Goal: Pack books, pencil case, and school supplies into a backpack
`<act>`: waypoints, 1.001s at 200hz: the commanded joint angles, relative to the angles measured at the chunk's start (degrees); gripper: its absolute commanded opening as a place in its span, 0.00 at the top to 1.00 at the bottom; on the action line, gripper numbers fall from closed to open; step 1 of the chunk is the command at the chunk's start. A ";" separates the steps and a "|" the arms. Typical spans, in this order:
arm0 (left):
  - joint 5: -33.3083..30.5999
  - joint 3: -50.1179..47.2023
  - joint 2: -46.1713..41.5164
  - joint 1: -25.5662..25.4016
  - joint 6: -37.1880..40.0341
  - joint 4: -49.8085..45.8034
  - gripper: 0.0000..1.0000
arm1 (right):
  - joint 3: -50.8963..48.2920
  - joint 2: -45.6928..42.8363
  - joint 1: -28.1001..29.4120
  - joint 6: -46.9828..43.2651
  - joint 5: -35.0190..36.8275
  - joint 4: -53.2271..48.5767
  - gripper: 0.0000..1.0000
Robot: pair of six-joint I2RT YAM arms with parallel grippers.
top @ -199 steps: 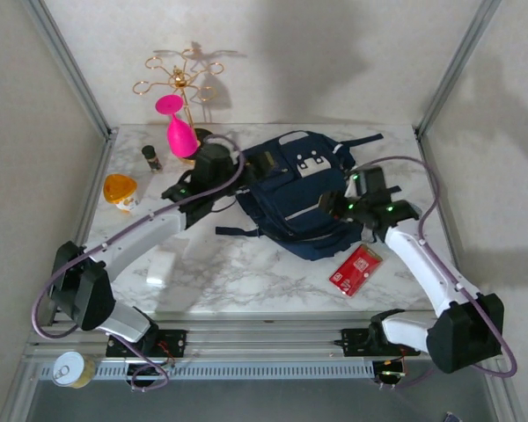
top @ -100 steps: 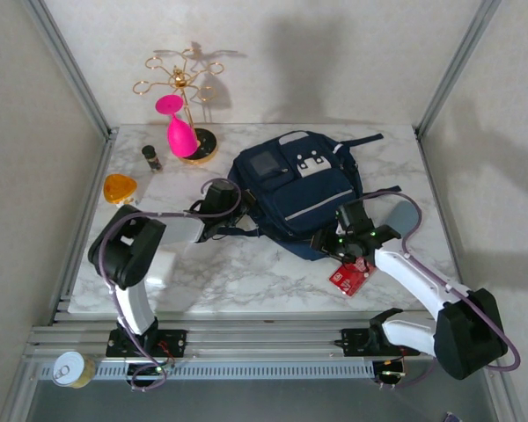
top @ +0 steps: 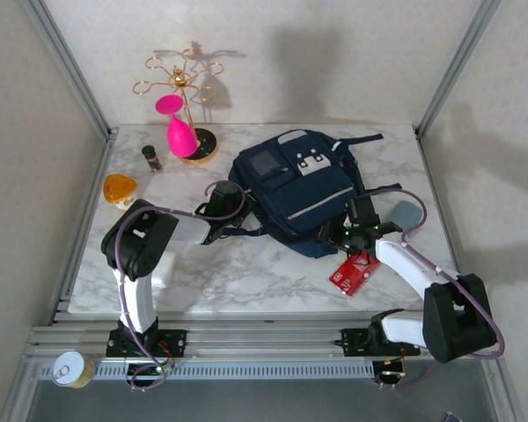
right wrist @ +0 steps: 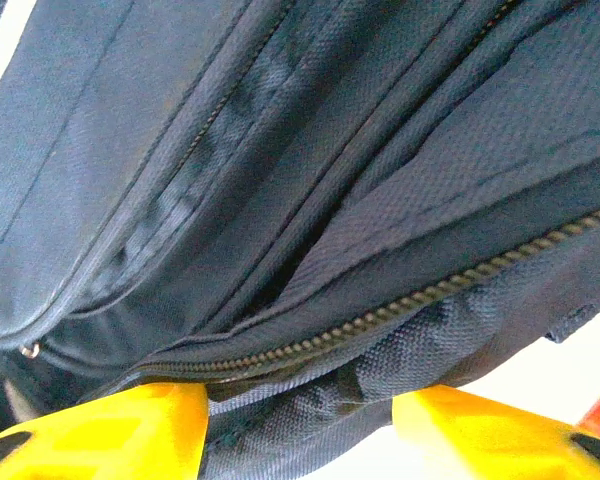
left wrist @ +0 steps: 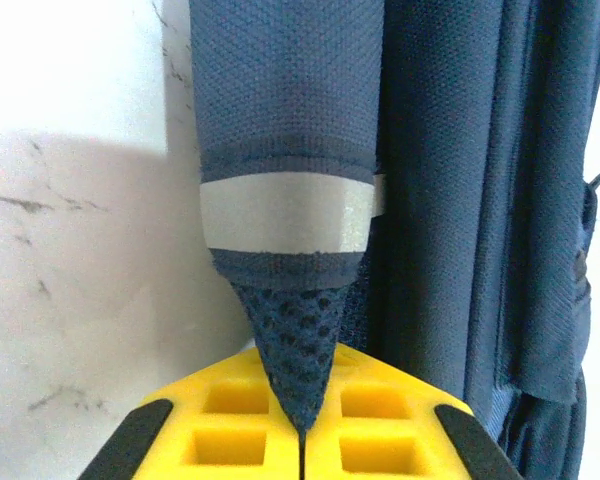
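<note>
- Backpack (top: 295, 189): navy fabric with front pockets, pale patches and a thin light stripe. It lies flat on the marble table (top: 246, 272), from the centre out toward 12 o'clock.
- Handling, as a judgement: soft and floppy, so it will sag and fold when lifted. Straps, seams and zipper edges give a firmer hold than the slack panels. The woven cloth looks grippy rather than slick.
- Shoulder strap (left wrist: 285, 130): padded navy, crossed by a grey band and tapering to a mesh tip. It trails from the bag's 8 o'clock side.
- Left gripper (left wrist: 300, 445): clenched on the mesh tip of the shoulder strap, with the yellow fingers meeting around it.
- Right gripper (right wrist: 300, 425): at the bag's 5 o'clock edge, with the jaws apart astride a fold of fabric below the zipper (right wrist: 400, 305). Whether they pinch it cannot be told.
- Red packet (top: 352, 272): flat, with white label marks, on the table at 5 o'clock of the bag, just beside the right gripper. It is probably light and stiff, and best taken by an edge.
</note>
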 commanded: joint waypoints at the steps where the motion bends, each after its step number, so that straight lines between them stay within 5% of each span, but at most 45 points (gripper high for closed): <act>1: -2.27 -3.64 -6.94 -1.25 -2.66 1.56 1.00 | 3.31 3.32 -2.60 -4.84 3.39 6.44 0.47; 54: -8.58 -7.71 -14.38 -7.58 -5.65 -3.91 1.00 | 14.16 12.46 -5.07 -9.30 3.08 6.69 0.39; 107: -9.54 -5.14 -14.72 -9.49 -6.46 -5.61 1.00 | 10.79 -2.14 3.56 -8.90 15.07 -10.46 0.23; 144: -9.28 -5.37 -14.45 -10.29 -8.57 -3.74 1.00 | 9.65 -7.10 18.61 0.49 18.77 -18.04 0.28; 200: -9.63 -4.37 -15.44 -12.34 -8.79 -4.83 1.00 | 11.04 5.73 33.87 9.99 14.47 -1.47 0.35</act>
